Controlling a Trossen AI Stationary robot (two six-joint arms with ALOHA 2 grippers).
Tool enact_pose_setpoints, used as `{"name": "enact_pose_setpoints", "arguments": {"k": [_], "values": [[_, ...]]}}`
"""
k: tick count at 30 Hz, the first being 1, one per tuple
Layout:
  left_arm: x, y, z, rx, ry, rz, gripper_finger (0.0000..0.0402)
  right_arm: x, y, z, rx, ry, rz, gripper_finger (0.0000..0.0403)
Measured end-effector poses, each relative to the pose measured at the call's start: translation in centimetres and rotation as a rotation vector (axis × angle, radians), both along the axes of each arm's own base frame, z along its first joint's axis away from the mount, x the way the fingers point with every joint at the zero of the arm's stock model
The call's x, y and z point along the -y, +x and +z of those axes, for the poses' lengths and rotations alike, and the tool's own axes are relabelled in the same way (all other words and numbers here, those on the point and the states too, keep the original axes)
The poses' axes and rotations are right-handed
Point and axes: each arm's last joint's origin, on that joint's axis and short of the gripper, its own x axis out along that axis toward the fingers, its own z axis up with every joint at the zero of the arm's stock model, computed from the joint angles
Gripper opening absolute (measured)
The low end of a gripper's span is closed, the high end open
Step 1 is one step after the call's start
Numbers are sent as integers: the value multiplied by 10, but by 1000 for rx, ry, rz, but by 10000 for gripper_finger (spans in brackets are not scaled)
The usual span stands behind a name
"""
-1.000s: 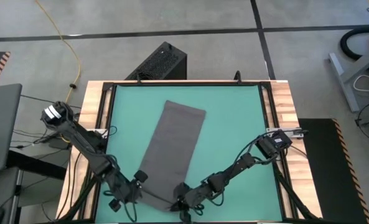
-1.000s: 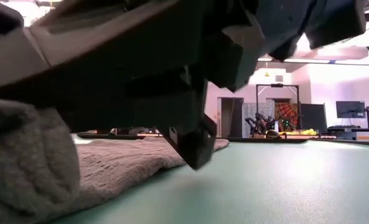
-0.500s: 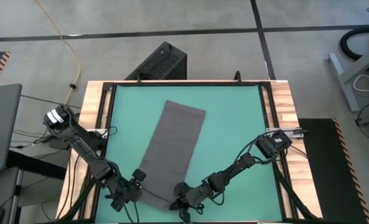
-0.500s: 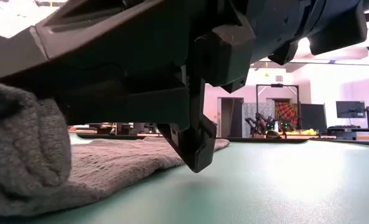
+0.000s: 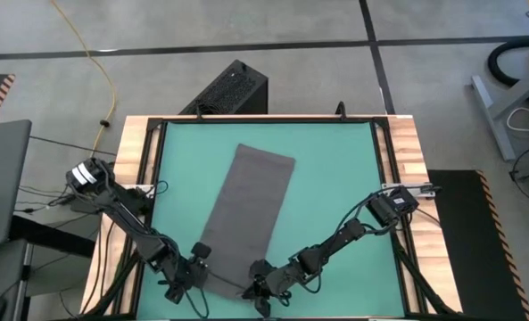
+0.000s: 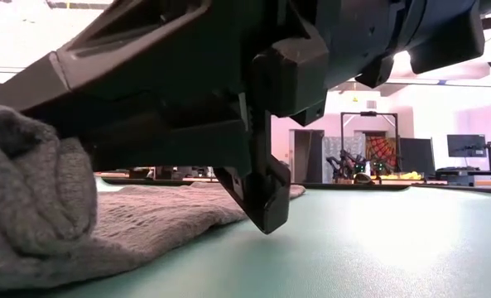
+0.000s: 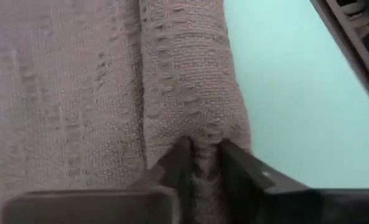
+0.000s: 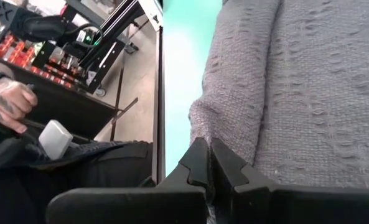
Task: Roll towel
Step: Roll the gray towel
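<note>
The dark grey towel [image 5: 251,209] lies slantwise on the green mat, from the far middle toward the near edge. Its near end is turned over into a thick roll [image 6: 30,199]. My left gripper [image 5: 195,275] is at the roll's left end, shut on it [image 7: 203,163]. My right gripper [image 5: 260,287] is at the roll's right end with its fingers shut together [image 8: 208,155]. In the low view its fingertips [image 6: 266,211] point down just above the mat, beside the towel's flat part. My left gripper pinches the left end of the towel's roll [image 7: 200,146] between its two fingers, taking several layers. It comes steeply from above and from the near left, with the fingers lying along the roll. The roll rests on the flat towel and the mat. My right gripper's shut fingertips stand against the roll's right end [image 8: 224,124]; I cannot tell whether they touch it or hold any cloth.
A black frame rail [image 5: 152,178] runs around the mat. A black box [image 5: 233,89] stands beyond the far edge. Bare mat [image 5: 335,178] lies right of the towel. A person's hand with a white device [image 8: 13,106] shows off the table's near side.
My left gripper has sunk and tipped steeper, moving toward the roll's left end. In the low view the rolled near end stands taller and more bunched than before. My right gripper has stayed in place.
</note>
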Motion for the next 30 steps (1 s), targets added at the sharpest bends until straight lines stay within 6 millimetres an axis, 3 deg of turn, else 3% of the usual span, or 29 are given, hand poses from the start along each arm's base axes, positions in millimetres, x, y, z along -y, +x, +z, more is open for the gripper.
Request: {"name": "enact_pose_setpoints", "arguments": {"k": [2, 6, 12, 21, 30], "values": [[-1, 1, 0, -46, -38, -10, 21, 0, 0, 0, 1, 2, -5, 18], [-1, 0, 4, -139, -147, -39, 4, 1, 0, 0, -6, 24, -25, 19], [-9, 2, 20, -220, -298, -27, 2, 3, 2, 1, -16, 75, -90, 19], [-15, 8, 22, -297, -383, -41, 0, 3, 6, 12, 20, 264, -135, 19], [-24, 11, 19, -307, -364, 0, 15, 12, 1, -6, -173, 179, -252, 19]]}}
